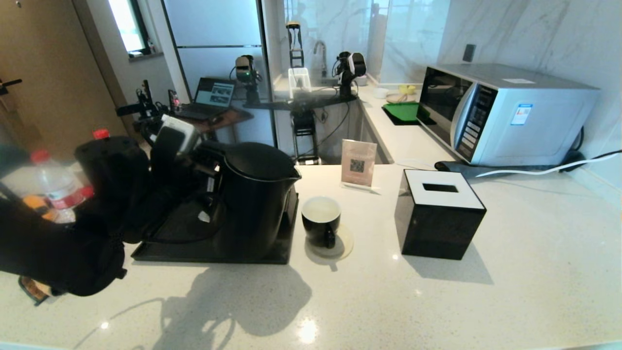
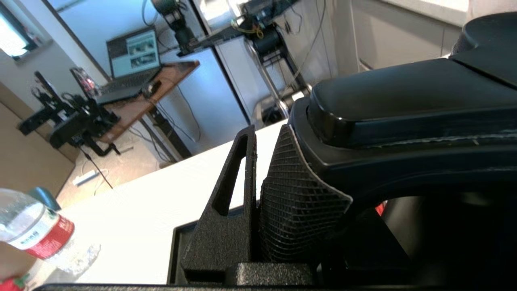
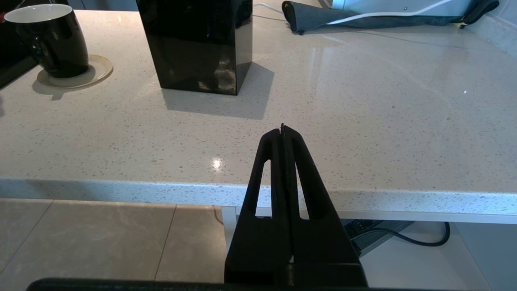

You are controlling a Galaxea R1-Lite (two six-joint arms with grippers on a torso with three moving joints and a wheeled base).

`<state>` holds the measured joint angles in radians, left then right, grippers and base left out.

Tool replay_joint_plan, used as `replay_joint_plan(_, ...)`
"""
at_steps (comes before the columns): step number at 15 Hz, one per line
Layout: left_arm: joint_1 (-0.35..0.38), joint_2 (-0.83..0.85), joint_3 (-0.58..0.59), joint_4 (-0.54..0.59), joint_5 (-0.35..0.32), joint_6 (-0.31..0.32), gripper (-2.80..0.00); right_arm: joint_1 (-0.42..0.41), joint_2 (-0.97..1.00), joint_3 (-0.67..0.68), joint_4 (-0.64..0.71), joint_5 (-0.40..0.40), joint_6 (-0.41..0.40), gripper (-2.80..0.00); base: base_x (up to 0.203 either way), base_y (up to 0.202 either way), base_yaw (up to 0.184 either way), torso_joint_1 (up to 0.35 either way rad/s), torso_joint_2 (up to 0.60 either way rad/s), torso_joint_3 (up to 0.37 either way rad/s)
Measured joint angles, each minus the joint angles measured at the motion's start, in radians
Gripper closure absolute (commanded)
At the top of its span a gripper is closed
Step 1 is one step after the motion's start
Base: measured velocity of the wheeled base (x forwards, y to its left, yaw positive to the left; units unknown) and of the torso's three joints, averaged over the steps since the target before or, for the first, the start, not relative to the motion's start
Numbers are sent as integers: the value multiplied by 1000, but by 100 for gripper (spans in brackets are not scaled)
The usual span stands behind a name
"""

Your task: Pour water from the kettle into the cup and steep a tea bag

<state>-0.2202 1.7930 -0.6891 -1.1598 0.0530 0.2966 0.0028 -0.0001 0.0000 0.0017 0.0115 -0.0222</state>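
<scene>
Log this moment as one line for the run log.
left gripper: holding kettle handle | kettle: upright, lifted above black tray | cup: on coaster beside tray | right gripper: shut, parked off counter edge

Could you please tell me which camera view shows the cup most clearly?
The head view shows the cup best: whole, on its coaster beside the kettle, white interior visible. The right wrist view catches it from the side at the frame's corner. The left wrist view does not show it.

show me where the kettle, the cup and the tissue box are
kettle (image 1: pixel 257 204), head view, front of its black body.
cup (image 1: pixel 320 228), head view, its black outer wall.
tissue box (image 1: pixel 440 226), head view, its dark front face.
</scene>
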Motion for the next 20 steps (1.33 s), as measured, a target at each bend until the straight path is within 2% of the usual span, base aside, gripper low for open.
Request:
replay_joint_plan(6, -2, 8, -37, 39, 0, 2, 0, 0, 0, 0, 0, 0, 0, 0, 0, 0, 0, 0, 0, 0)
replay_joint_plan(15, -5, 17, -101, 104, 9, 51, 0, 0, 0, 0, 0, 0, 0, 0, 0, 0, 0, 0, 0, 0)
replay_joint_plan(20, -23, 17, -130, 166, 52, 89, 0, 0, 0, 0, 0, 0, 0, 0, 0, 0, 0, 0, 0, 0)
